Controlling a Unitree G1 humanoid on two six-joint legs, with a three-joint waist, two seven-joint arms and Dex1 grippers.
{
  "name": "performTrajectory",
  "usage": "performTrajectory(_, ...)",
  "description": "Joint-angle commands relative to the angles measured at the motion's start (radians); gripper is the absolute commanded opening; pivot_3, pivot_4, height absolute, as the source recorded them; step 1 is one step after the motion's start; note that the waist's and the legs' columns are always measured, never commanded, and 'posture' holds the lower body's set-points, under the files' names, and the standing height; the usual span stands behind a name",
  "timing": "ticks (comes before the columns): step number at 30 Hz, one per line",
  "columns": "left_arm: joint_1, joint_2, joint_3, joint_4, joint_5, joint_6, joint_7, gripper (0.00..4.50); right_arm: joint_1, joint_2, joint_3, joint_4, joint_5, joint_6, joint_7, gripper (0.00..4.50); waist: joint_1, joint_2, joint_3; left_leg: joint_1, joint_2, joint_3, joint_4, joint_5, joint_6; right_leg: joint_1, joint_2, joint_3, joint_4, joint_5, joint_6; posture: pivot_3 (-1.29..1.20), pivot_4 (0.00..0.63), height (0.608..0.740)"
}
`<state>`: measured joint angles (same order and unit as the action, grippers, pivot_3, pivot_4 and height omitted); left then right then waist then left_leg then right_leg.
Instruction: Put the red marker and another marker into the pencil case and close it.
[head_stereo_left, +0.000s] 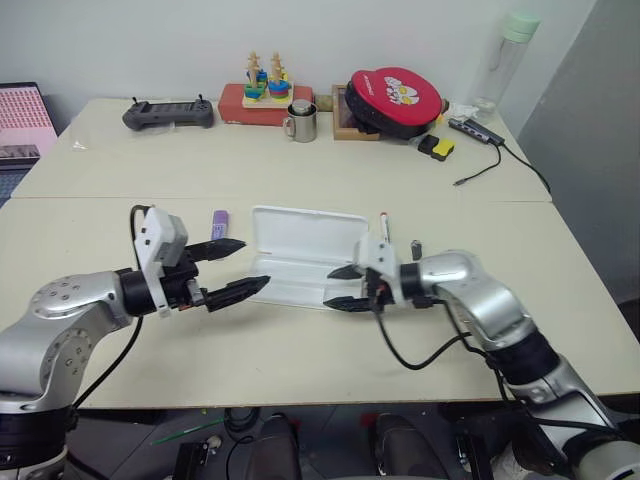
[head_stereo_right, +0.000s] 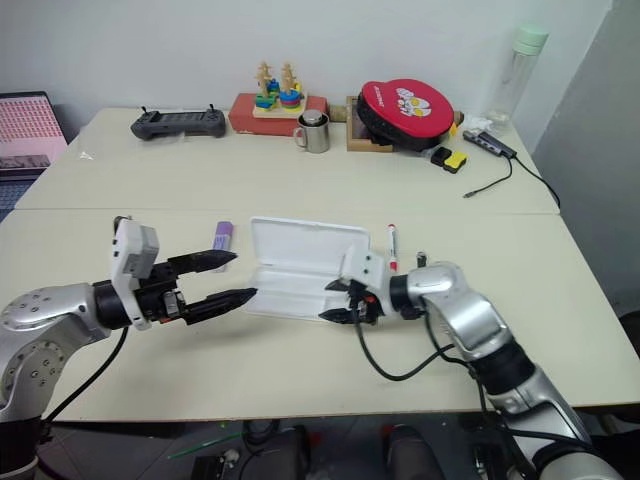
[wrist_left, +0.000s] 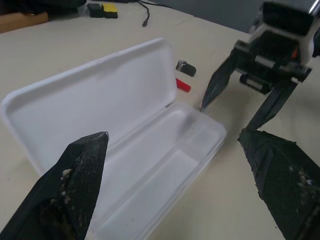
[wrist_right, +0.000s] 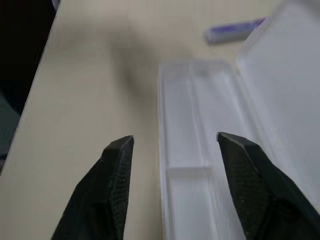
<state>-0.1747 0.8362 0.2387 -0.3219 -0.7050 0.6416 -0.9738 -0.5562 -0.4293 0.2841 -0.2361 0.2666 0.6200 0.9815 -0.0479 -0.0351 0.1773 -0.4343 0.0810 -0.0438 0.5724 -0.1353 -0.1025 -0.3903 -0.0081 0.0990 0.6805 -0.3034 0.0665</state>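
Pale desk, cluttered at its far edge: the pencil case is seen lying open and empty between both arms, the red marker just beside its right end, another marker past its left. Both sets of fingers are spread, nothing held. Left gripper and right gripper are levelled inward; the light case could be nudged or its lid knocked shut.

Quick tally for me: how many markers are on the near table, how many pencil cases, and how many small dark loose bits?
Markers: 2, the red marker and the purple marker
Pencil cases: 1, the white pencil case, lying open and empty
Small dark pieces: 1, the dark stubby piece beside the red marker
Total: 4
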Motion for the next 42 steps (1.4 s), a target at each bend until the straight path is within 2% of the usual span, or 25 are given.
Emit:
performTrajectory(1,-0.048,-0.015,-0.025,-0.022,-0.030,0.011,-0.009,4.50,0.030,-0.032,-0.121,-0.054,0.005,0.107,-0.127,3.72,0.000,0.000,0.000,0.000,0.000,0.000,0.000,0.000,0.000,0.000,0.000,0.000,0.000,0.000,0.000,0.00,0.150,0.740)
performTrajectory(5,-0.095,-0.023,-0.054,0.002,-0.021,0.012,-0.024,4.50,0.002,-0.020,-0.154,0.007,-0.050,0.204,-0.282,4.49,-0.003,0.000,0.000,0.000,0.000,0.000,0.001,0.000,0.000,0.000,0.000,0.000,0.000,-0.002,-0.004,0.00,0.150,0.740)
performTrajectory(9,-0.143,-0.039,-0.089,0.024,-0.011,0.013,-0.032,4.50,-0.028,0.015,-0.135,0.124,-0.125,0.187,-0.407,4.49,-0.008,0.000,0.000,0.001,0.000,0.000,0.001,0.000,0.000,0.000,0.000,0.001,0.000,-0.002,-0.004,0.00,0.150,0.740)
performTrajectory(21,-0.184,-0.071,-0.107,0.018,-0.020,0.018,-0.020,4.50,-0.131,0.148,-0.141,0.376,-0.159,0.167,-0.538,4.49,-0.009,0.000,0.000,0.000,-0.001,0.000,-0.001,0.000,0.000,0.000,0.000,0.000,0.000,0.000,0.000,0.00,0.150,0.740)
performTrajectory(24,-0.184,-0.079,-0.102,0.012,-0.022,0.018,-0.011,4.50,-0.146,0.175,-0.154,0.457,-0.173,0.185,-0.582,4.01,-0.008,0.000,0.000,0.000,-0.001,0.000,0.000,0.000,0.000,0.000,0.000,0.000,0.000,0.000,0.001,0.00,0.150,0.740)
performTrajectory(28,-0.179,-0.085,-0.097,0.009,-0.020,0.018,-0.007,4.50,-0.150,0.181,-0.155,0.507,-0.191,0.172,-0.609,3.02,-0.009,0.000,0.000,0.000,-0.001,-0.001,0.000,0.000,0.000,0.000,0.000,0.000,0.000,0.001,0.002,0.00,0.150,0.740)
performTrajectory(39,-0.197,-0.107,-0.110,0.027,-0.006,0.003,-0.001,4.50,-0.146,0.175,-0.187,0.451,-0.173,0.193,-0.628,0.32,-0.007,0.000,0.000,0.000,-0.001,-0.001,0.001,0.000,0.000,0.001,0.000,0.000,0.000,0.002,0.004,0.00,0.150,0.740)
performTrajectory(42,-0.199,-0.103,-0.094,0.040,-0.002,0.001,0.001,4.50,-0.154,0.177,-0.245,0.411,-0.143,0.183,-0.646,0.28,-0.007,0.000,0.000,0.000,-0.001,-0.001,0.001,0.000,0.000,0.001,0.000,0.000,0.000,0.001,0.003,0.00,0.150,0.740)
